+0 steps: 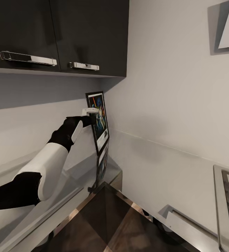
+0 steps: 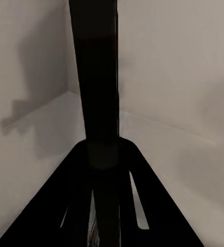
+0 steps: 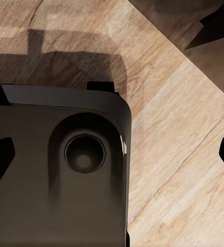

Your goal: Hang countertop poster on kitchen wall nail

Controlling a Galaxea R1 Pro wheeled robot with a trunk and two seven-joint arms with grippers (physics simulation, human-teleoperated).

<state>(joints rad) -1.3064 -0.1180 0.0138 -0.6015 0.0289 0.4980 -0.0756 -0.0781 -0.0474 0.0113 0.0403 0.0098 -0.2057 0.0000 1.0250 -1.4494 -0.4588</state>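
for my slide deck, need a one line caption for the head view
Left gripper holds the black-framed Star Wars poster upright on the pale grey countertop, in the wall corner.

No readable text or labels anywhere.

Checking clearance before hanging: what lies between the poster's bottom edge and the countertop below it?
Nothing solid: in the head view the poster, held by the left gripper, stands on the kitchen countertop, its bottom edge meeting its reflection on the glossy surface beneath.

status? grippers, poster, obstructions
Left gripper shut on poster, still on countertop in wall corner. Right gripper state unclear. Upper cabinets overhang close above.
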